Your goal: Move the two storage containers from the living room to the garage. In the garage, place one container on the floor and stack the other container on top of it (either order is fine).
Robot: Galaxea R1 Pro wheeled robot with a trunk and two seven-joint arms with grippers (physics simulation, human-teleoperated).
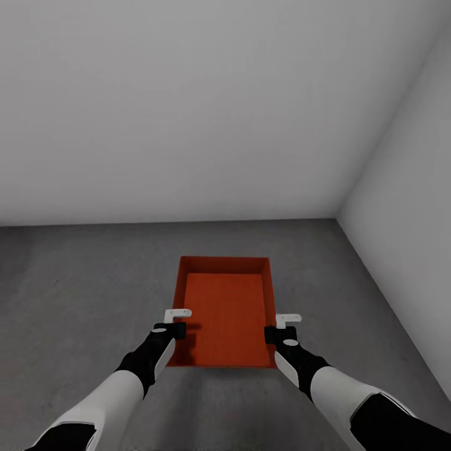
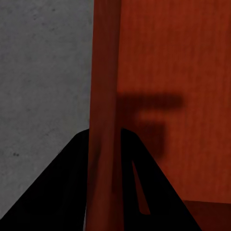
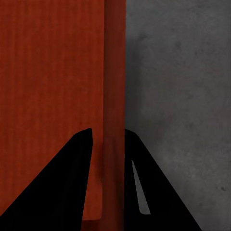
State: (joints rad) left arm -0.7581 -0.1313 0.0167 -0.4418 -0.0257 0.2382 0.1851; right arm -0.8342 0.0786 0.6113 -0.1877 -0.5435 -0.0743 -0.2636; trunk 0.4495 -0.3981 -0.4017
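No legible text, labels, brand marks, numbers or signs in any view. Storage container point(image 1: 225, 313): plain orange-red surfaces, unmarked (wrist views show its walls close up, fine ribbed texture only). Floor point(image 1: 81, 294) and white walls point(image 1: 188, 106): bare, nothing printed on them.

Open floor point(image 1: 81, 294) left of container point(image 1: 227, 313); white wall point(image 1: 407, 238) near right (corner ahead).

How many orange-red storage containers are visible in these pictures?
1. The container is near the grey concrete floor, by the white-walled corner, its two long walls straddled by the left gripper and right gripper. A second one nested beneath cannot be ruled out.
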